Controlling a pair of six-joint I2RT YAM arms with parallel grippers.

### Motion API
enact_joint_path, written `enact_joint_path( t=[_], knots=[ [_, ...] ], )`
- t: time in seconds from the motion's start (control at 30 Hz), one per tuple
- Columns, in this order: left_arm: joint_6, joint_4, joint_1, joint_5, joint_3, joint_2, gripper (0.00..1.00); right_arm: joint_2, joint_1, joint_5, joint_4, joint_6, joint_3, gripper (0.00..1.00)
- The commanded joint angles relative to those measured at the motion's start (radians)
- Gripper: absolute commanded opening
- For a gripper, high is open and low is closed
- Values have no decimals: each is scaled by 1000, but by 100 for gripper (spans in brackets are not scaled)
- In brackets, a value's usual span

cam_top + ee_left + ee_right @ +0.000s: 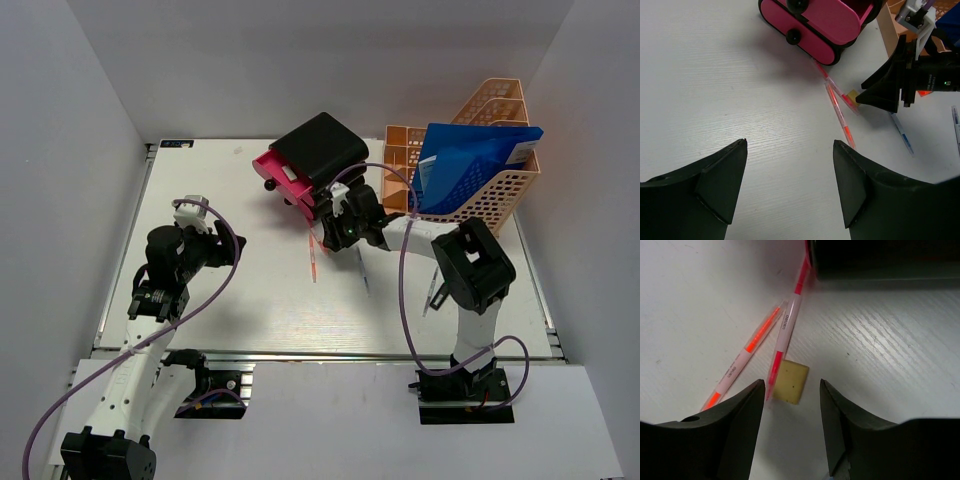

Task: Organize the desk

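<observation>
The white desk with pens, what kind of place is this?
Probably a robot lab set up like an office desk. The desk is boxed in by white walls, the left arm and right arm are bolted at its near edge, and pens, a file rack and a drawer box lie on it.

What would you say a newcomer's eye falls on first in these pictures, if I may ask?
The black-and-pink drawer box at the far middle of the desk, and the peach mesh rack holding a blue folder at far right. Just in front of the box, the open right gripper hangs over a small yellow block beside two red pens.
</observation>
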Motion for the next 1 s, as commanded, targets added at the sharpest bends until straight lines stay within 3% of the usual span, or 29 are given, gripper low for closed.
enact_joint_path(
  t=[0.0, 0.37, 0.97],
  knots=[
    [5, 16, 3, 8, 17, -13, 79, 31, 2, 24, 47, 10, 14, 53],
    [5, 16, 3, 5, 17, -14, 79, 47, 4, 37, 67, -10, 0, 50],
    [2, 14, 3, 9, 18, -24, 79, 64, 36, 99, 40, -66, -15, 55]
  ],
)
